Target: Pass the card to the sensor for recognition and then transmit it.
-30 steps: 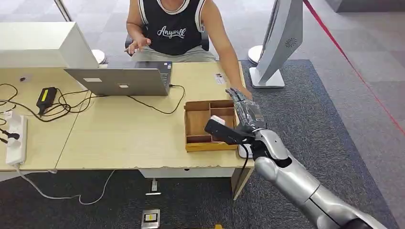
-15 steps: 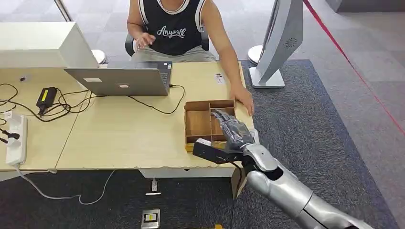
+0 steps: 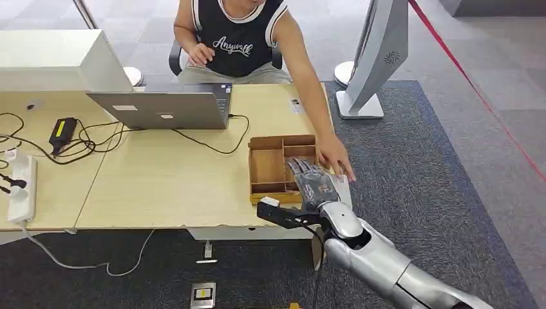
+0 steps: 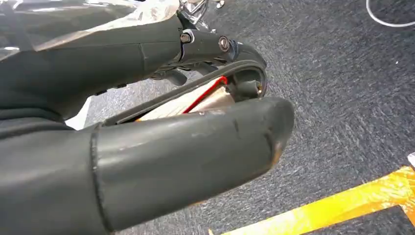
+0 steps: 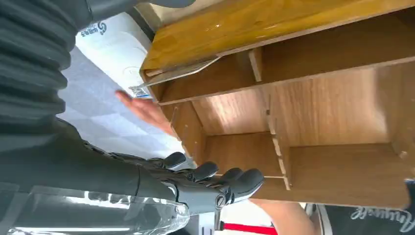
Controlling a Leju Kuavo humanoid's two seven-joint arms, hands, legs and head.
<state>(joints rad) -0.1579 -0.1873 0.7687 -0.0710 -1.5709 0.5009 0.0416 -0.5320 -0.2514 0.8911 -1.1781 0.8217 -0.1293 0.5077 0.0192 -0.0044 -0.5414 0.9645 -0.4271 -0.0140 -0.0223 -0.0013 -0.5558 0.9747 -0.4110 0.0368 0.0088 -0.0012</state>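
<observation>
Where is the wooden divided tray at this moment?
In the head view the wooden tray sits at the table's front right corner, under the right hand, with a person's hand at its right side.

Right arm: silver, enters the head view from the lower right corner and reaches toward frame centre. Right hand [image 3: 313, 183]: dark fingers extended and close together, lying flat, nothing held; in the right wrist view [image 5: 195, 183] fingertips sit at lower centre. Left hand [image 4: 161, 122]: thick grey thumb across frame centre, dark fingers extended above it; grip state unclear.
</observation>
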